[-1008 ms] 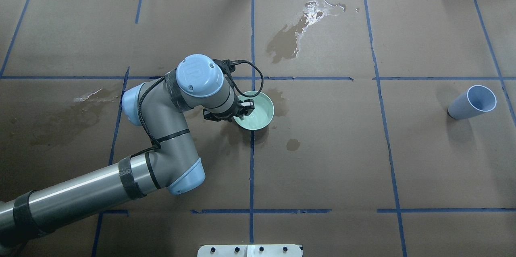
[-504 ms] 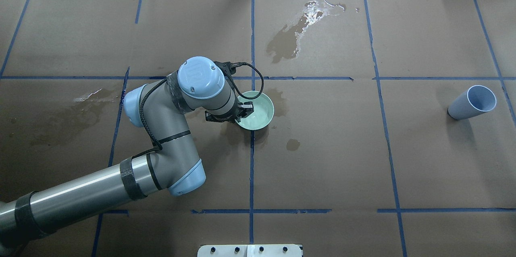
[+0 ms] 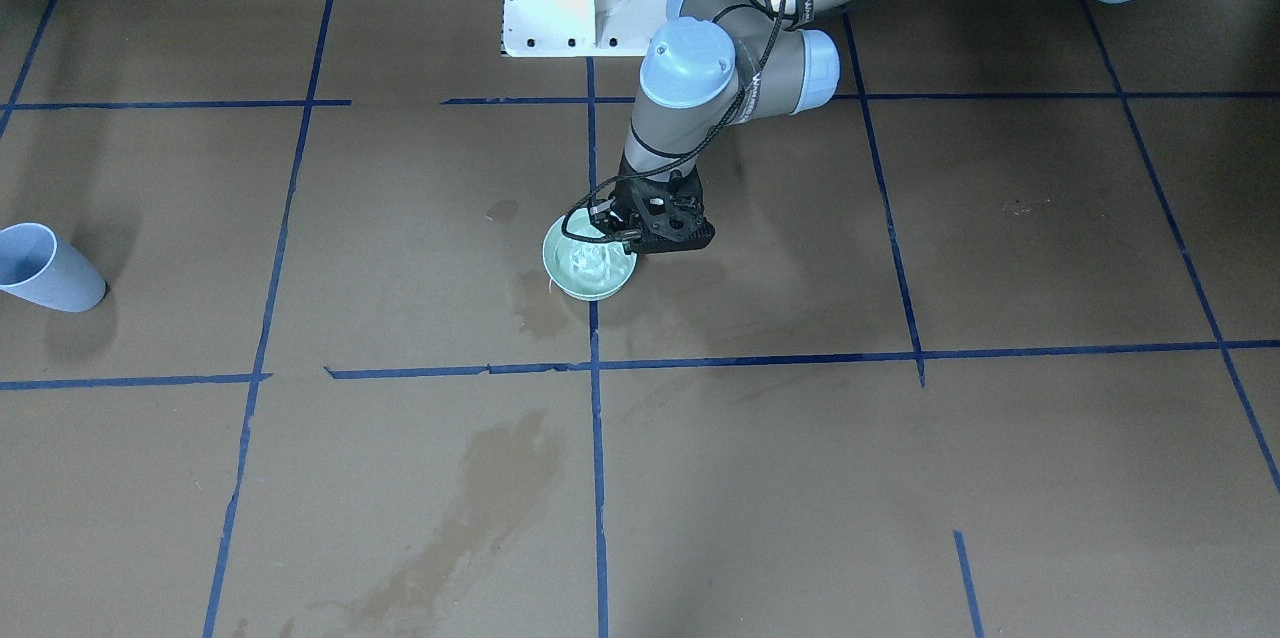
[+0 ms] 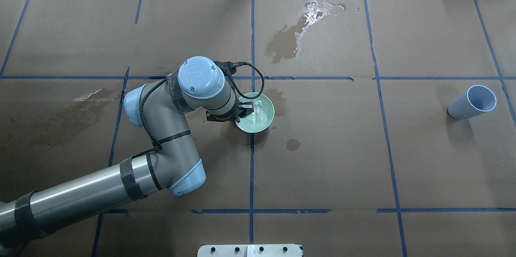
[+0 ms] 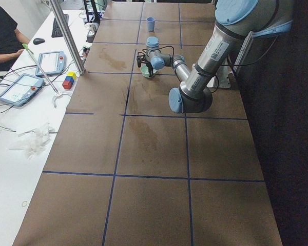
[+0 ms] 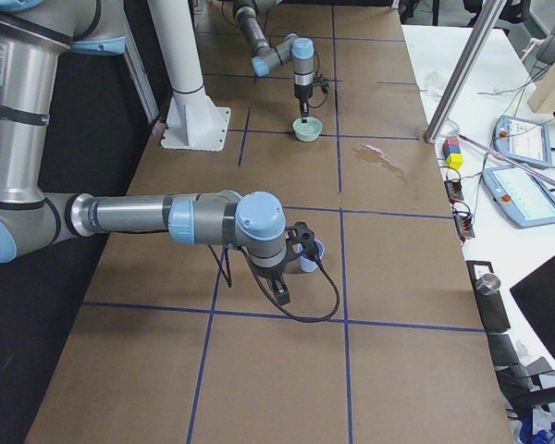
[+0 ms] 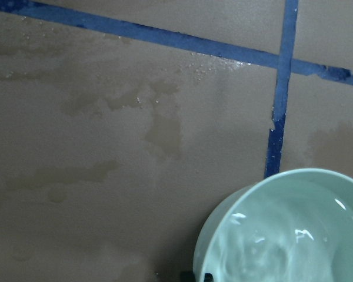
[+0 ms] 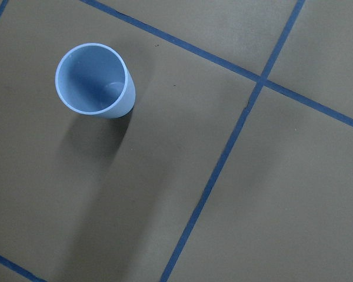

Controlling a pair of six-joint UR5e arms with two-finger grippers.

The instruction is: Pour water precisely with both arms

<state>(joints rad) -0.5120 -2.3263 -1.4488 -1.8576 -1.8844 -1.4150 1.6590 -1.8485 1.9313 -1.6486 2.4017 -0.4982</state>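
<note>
Brown-papered table (image 4: 322, 160), blue tape grid (image 4: 251, 168), wet stains (image 4: 288, 41) beyond and around green bowl (image 4: 262, 126). Water (image 4: 259, 112) rippling inside bowl. Left gripper (image 4: 243, 110) pinched on bowl's rim. Right gripper (image 6: 291, 264) beside blue cup (image 4: 471, 102), well apart from bowl; fully open.

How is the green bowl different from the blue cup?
The bowl is pale green, wide and shallow; the cup is light blue, tall and narrow. The bowl holds rippling water; the cup looks empty. The left pincer sits at the bowl's rim; nothing touches the cup. Both stand upright on the brown table.
</note>
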